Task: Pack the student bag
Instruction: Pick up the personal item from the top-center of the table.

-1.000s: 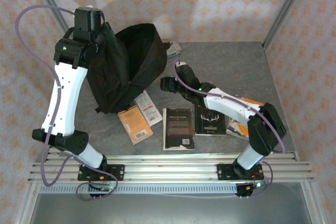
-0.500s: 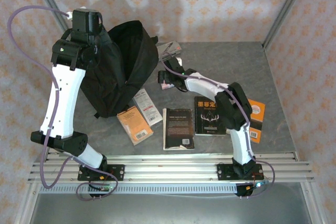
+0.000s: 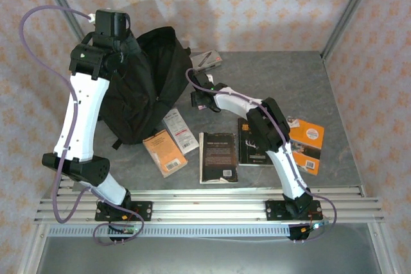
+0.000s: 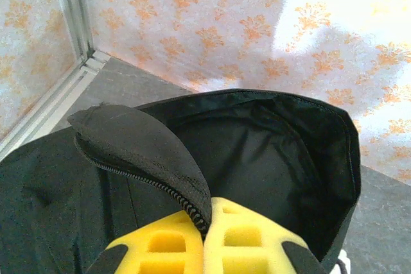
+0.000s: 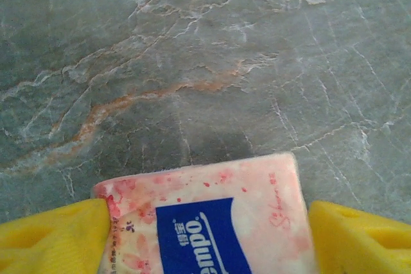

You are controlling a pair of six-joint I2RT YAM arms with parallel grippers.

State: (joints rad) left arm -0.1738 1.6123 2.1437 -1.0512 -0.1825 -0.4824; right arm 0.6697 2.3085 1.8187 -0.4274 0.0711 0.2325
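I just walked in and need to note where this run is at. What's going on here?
Two robot arms are packing the student bag. The left gripper is shut on the bag's zip flap, holding its mouth open. The right gripper is down at the table beside the bag, its fingers against both sides of a pink tissue pack, apparently gripping it. Several books lie on the table, not yet packed.

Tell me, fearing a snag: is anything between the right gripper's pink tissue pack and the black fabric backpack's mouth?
Nothing visible. The pink tissue pack is beside the black fabric backpack, whose mouth the left gripper holds open.
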